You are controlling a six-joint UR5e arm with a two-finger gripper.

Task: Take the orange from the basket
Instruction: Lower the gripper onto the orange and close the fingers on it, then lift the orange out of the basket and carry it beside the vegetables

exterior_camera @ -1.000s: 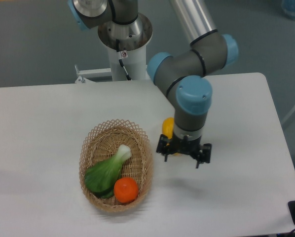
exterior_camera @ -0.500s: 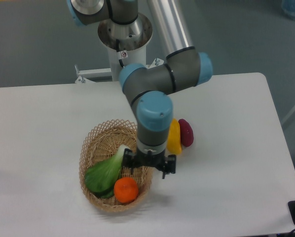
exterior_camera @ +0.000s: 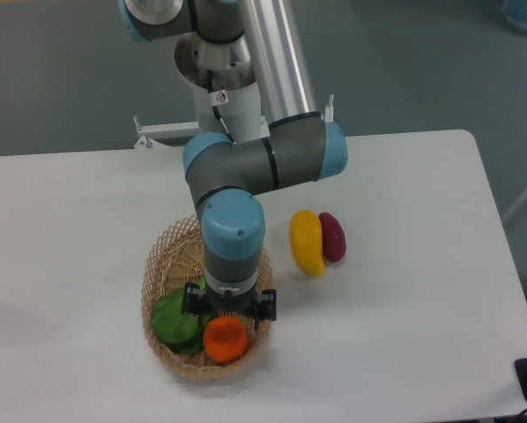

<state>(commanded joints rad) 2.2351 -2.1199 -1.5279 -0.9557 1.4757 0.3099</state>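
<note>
Where table was, hand (exterior_camera: 227,310) over orange (exterior_camera: 225,339)

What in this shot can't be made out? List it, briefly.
- Orange: top edge covered by the gripper; contact cannot be judged.
- Green vegetable: pale end behind the gripper.
- Purple-red fruit: partly behind the yellow fruit.

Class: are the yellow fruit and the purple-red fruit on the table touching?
Touching. The fixed camera shows the yellow fruit pressed against the purple-red fruit, with no gap.
</note>
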